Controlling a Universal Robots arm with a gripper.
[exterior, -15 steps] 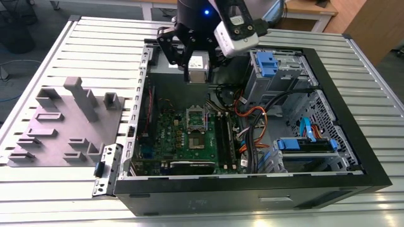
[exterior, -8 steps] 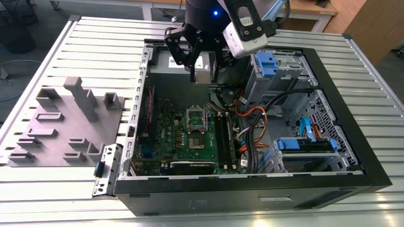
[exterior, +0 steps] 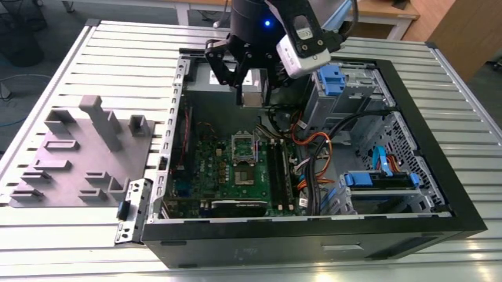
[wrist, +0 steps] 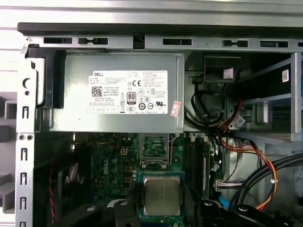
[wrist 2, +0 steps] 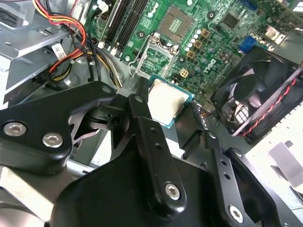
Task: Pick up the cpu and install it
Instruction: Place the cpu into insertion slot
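Tray, grey and moulded, lies on the slatted desk well off to the exterior view's left of the jaws. The open computer case lies on its side under the jaws with the green motherboard facing up. The jaws hang above the case interior, pinching the cpu by opposite edges. In the second wrist view a black finger presses against the side of the cpu, silvery top uppermost and clear of the board. Below the jaws the bare socket shows, with its metal frame swung open beside it. The power supply box sits beyond the socket. To the exterior view's right of the jaws are orange cables and blue-tabbed drive bays.
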